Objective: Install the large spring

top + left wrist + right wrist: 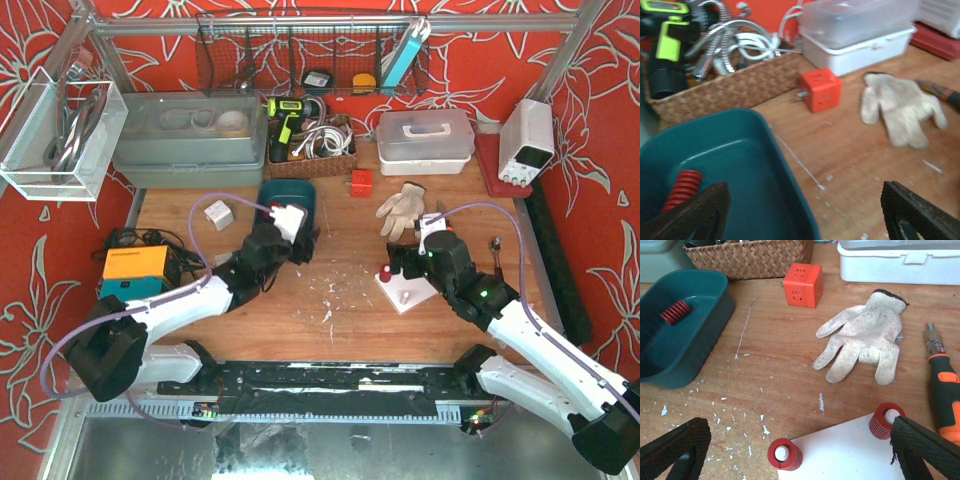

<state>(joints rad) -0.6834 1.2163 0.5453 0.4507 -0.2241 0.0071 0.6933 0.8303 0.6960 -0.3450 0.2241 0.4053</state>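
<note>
A large red spring [682, 189] lies loose in the teal bin [755, 165]; it also shows in the right wrist view [676, 311]. My left gripper [805, 222] is open and empty, held high near the bin's front right corner. A white plate [850, 450] carries two red springs on white pegs, one at its left corner [785, 454] and one at its right [886, 420]. My right gripper [800, 460] is open and empty well above the plate. From above, the left gripper [303, 238] is at the bin [272, 190] and the right gripper [400, 262] at the plate [408, 295].
An orange cube [361, 183], a work glove [402, 205] and an orange-handled screwdriver [945, 390] lie between and behind the arms. A wicker basket [310, 160], grey box [190, 140] and white container [425, 135] line the back. A small grey cube [218, 214] sits left.
</note>
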